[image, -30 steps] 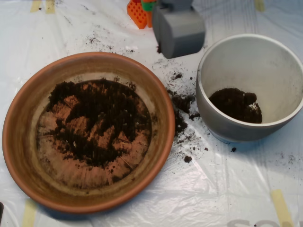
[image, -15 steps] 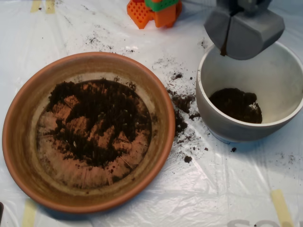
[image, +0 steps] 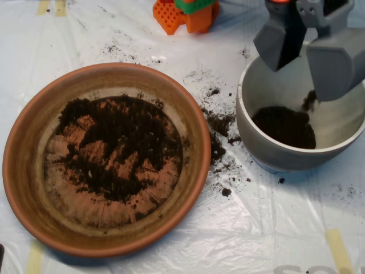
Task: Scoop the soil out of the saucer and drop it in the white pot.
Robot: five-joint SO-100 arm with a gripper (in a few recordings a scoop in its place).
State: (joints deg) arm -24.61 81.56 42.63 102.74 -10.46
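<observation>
The terracotta saucer [image: 23, 171] fills the left half of the overhead view, with dark soil [image: 117, 145] spread thinly over its ridged bottom. At the right stands the white pot [image: 251, 128], and a mound of soil [image: 284, 125] lies inside it. My grey scoop [image: 305, 57] hangs open over the pot's far rim, its two halves spread apart. A small clump of soil [image: 309, 101] falls from the right half toward the mound.
Spilled soil crumbs [image: 219, 134] lie on the white plastic sheet between saucer and pot. An orange and green block object [image: 185, 12] sits at the top edge. Yellow tape strips [image: 337, 248] mark the sheet near the corners.
The scoop has travelled right from beside the saucer to above the pot, and its halves have opened. Soil is dropping from it into the pot.
</observation>
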